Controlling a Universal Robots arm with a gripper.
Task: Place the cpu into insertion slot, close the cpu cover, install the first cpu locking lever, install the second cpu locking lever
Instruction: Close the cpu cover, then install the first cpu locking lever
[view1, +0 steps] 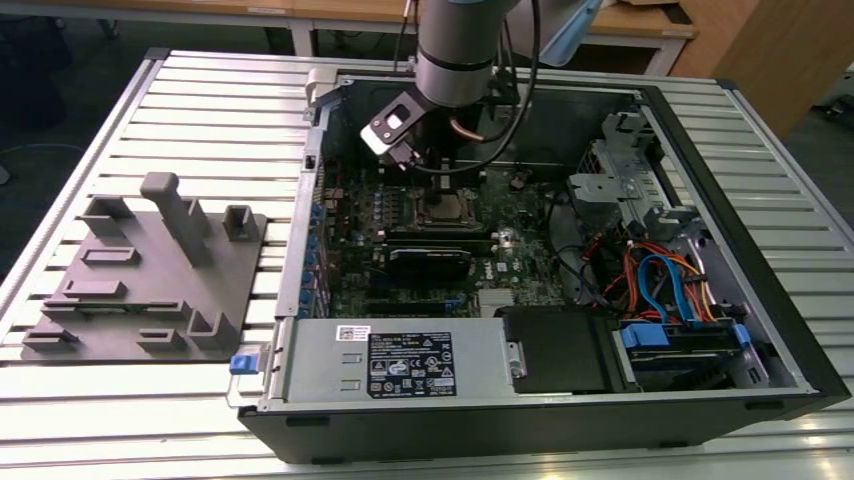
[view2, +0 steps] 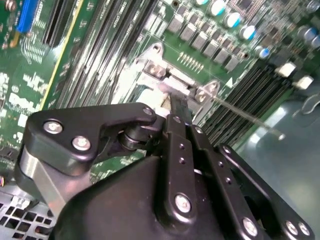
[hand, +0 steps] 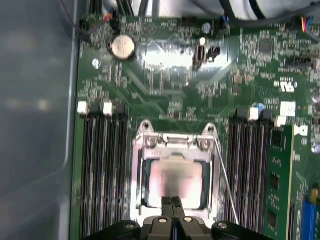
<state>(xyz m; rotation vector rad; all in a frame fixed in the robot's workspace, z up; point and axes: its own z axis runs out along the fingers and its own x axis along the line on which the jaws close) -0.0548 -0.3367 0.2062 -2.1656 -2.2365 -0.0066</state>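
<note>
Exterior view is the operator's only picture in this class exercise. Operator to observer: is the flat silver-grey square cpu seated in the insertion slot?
Observer: Yes. In the first wrist view the flat silver-grey square cpu lies inside the dark square insertion slot.
Operator: Is the cover down over it?
Observer: The thin silvery windowed cpu cover looks laid flat, framing the chip's top.
Operator: Where is the gripper's tip?
Observer: The black gripper has its fingertips together, at the cover's edge.

The gripper (view1: 430, 168) hangs inside the open computer case (view1: 534, 425), close by the insertion slot (view1: 445, 208)
</note>
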